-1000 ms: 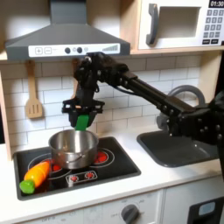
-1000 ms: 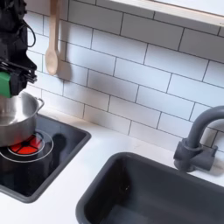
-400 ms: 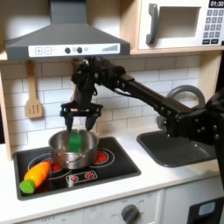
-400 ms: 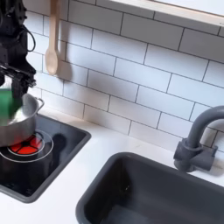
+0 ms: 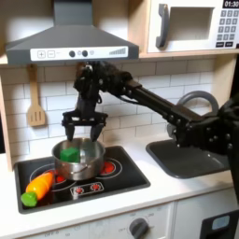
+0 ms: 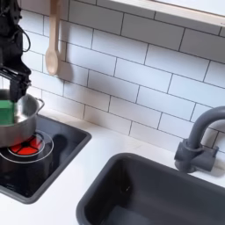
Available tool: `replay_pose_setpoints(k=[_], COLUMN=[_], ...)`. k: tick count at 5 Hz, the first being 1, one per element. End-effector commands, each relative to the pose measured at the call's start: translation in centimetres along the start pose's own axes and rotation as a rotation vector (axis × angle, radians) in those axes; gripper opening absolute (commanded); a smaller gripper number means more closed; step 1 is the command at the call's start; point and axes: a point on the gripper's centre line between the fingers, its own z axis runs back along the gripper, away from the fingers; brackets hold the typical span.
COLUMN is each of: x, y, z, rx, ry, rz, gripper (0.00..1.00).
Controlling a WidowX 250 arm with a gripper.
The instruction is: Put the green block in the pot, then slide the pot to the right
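Item: my pincer (image 5: pixel 83 129). It hangs just above the pot (image 5: pixel 78 160), jaws spread wide and holding nothing.

Item: green block (image 5: pixel 70 152). It lies inside the pot, toward the first exterior view's left wall. It is small, bright green and roughly cube-shaped, far smaller than the pot. In the second exterior view it shows as a green patch (image 6: pixel 5 112) behind the near rim.

Item: pot. Round, shiny metal, low straight walls; it sits on the back centre of the black stove top (image 5: pixel 126 173).

Item: toy carrot (image 5: pixel 38 188). Orange with a green tip, it lies at the stove's front left, apart from the pot.

Risks, as I judge them:
- The first step looks done; the slide is left.
- Pushing high on the wall could tip the pot and spill the block.
- A fingertip could skid off the slick metal.
- The sink (image 5: pixel 187 157) lies to the first exterior view's right; sliding too far could carry the pot off the stove's edge.
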Motion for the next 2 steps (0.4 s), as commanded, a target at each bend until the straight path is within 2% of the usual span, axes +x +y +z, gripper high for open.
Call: replay_pose_setpoints(k=[1, 2], x=[-0.6, -0.93], y=[-0.52, -0.89], z=[-1.15, -1.74], rx=[-0.003, -0.009], ry=[0.043, 0.06], rz=[0.001, -0.006], gripper=[1.0, 1.0])
